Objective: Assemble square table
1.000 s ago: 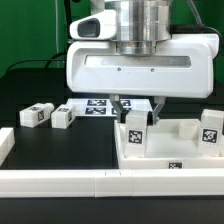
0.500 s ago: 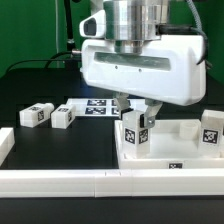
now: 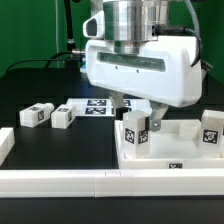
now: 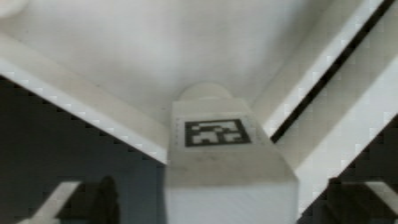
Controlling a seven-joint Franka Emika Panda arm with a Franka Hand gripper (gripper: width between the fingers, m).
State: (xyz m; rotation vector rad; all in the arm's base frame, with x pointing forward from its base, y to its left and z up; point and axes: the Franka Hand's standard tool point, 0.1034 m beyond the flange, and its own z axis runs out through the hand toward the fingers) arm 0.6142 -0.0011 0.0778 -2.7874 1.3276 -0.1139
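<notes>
Gripper (image 3: 137, 110) unclenched astride upright leg (image 3: 135, 133) at panel's (image 3: 190, 160) 9 o'clock side, gaps beside fingers (image 4: 86, 203) plain only from wrist, leg smooth white plastic, square-sectioned, tagged black-and-white.

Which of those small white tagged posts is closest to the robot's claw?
The upright leg post on the square panel, directly beneath the gripper; the other posts sit off to either side.

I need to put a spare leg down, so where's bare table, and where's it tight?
Bare black table lies between the two loose legs, the front rail and the square panel. Crowded: on the panel, where the open tool straddles an upright leg.
</notes>
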